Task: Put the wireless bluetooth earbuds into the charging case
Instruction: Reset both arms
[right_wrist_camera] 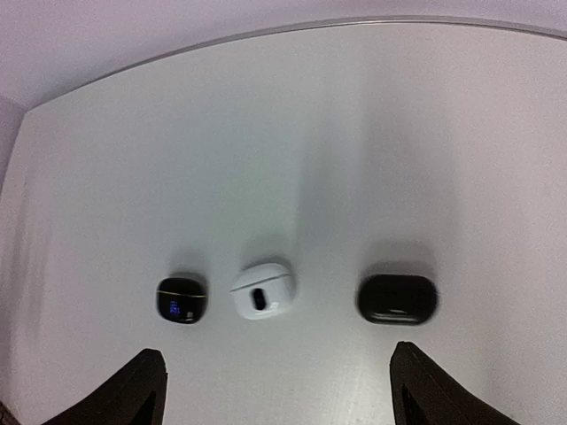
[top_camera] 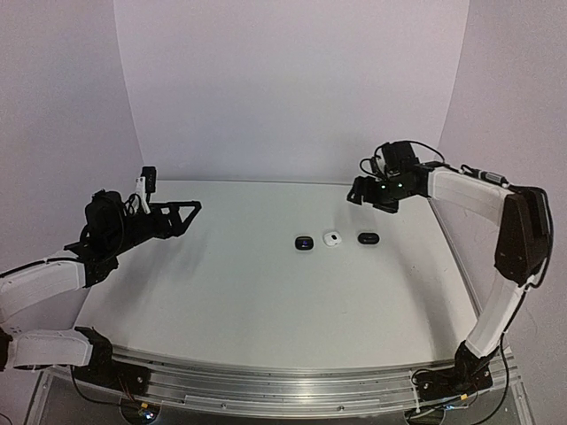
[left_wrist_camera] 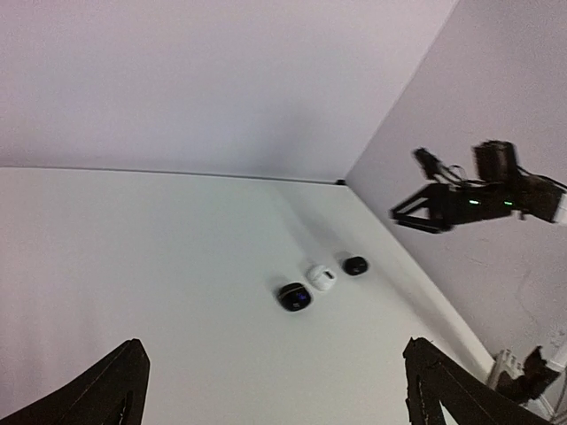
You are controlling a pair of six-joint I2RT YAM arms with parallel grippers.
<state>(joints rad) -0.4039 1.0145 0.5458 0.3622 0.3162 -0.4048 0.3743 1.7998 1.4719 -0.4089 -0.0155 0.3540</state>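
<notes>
White table (top_camera: 221, 292) | three cases (top_camera: 333, 239) in a row | left hand (left_wrist_camera: 275, 394), right hand (right_wrist_camera: 276, 390): apart

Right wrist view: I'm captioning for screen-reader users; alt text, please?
Three small pebble-shaped plastic cases lie in a row on a white table: a black case with a blue light, a white case, a glossy black case. The right gripper hovers open near them, holding nothing.

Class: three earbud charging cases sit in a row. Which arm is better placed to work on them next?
Right. The right gripper hovers open just beyond the black case at the row's right end, all three in its wrist view. The left gripper, also open, is far off left.
</notes>
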